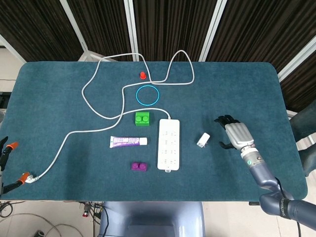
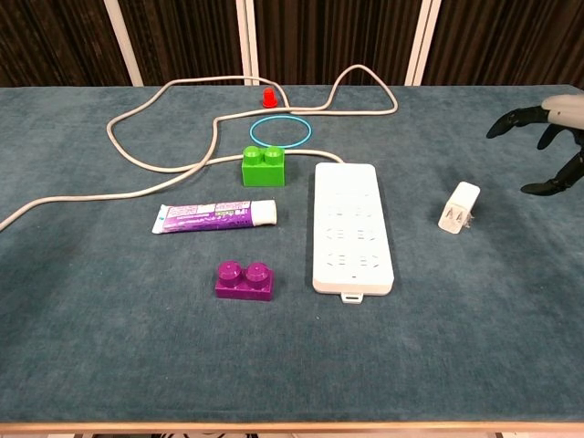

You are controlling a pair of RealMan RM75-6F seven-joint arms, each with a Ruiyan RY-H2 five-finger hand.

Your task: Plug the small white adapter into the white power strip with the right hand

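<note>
**Right robot hand poised beside the adapter, plugging not yet begun**

While the small white plastic adapter (image 2: 459,207) lies loose on the teal cloth-covered desk (image 1: 59,98), the right robot hand (image 1: 236,135) hovers just to its right with its dark fingers (image 2: 511,119) spread wide and nothing in them. That spread, aimed toward the adapter, looks like preparation for a grasp. The adapter lies on its side with its metal prongs showing in the chest view, a short way right of the long white rectangular power strip (image 1: 169,144), whose sockets face up, which suits a plug coming from above. The left robot hand shows only in the head view, at the far left edge.

By count: one adapter, one power strip with one pale grey cable (image 1: 94,106) looping across the desk, one green toy brick (image 1: 142,118), one purple toy brick (image 1: 138,166), one purple-labelled white tube (image 1: 128,141), one thin blue ring (image 1: 147,94) and one small red cone-shaped piece (image 1: 142,75).
</note>
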